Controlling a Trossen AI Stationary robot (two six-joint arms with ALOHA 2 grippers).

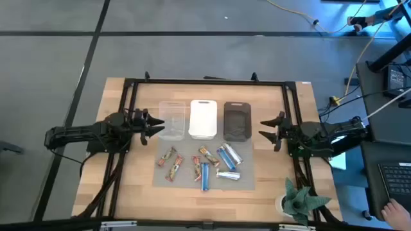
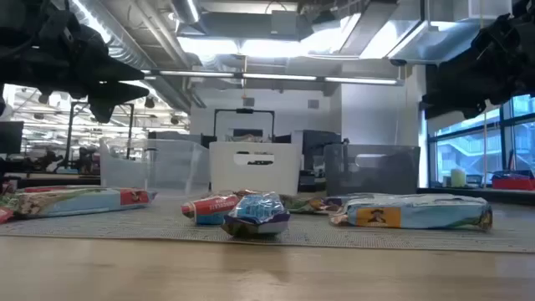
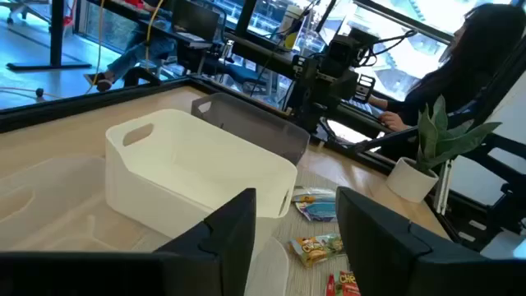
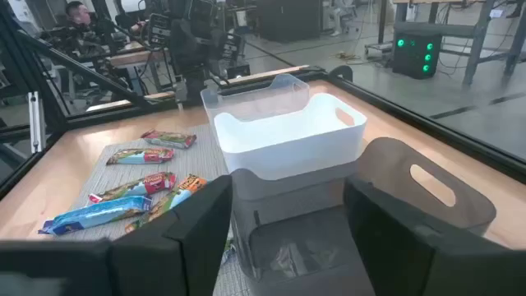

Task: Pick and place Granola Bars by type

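Observation:
Several wrapped granola bars lie flat on a grey mat [image 1: 205, 165]. Red-green ones [image 1: 174, 168] are on its left, a brown-orange one [image 1: 208, 155] in the middle, and blue [image 1: 205, 176] and silver-blue ones [image 1: 228, 174] on its right. Behind the mat stand a clear bin [image 1: 171, 120], a white bin [image 1: 203, 119] and a dark bin [image 1: 236, 120]. My left gripper [image 1: 154, 124] hovers open just left of the clear bin. My right gripper [image 1: 270, 129] hovers open just right of the dark bin [image 4: 427, 189]. In the right wrist view bars [image 4: 131, 187] lie beyond the fingers.
A potted plant [image 1: 298, 200] stands at the table's near right corner. Black frame rails [image 1: 128, 90] run around the table's edges. A person [image 3: 460, 74] sits beyond the table's right side, near a keyboard [image 1: 393, 179]. Bare wood lies left and right of the mat.

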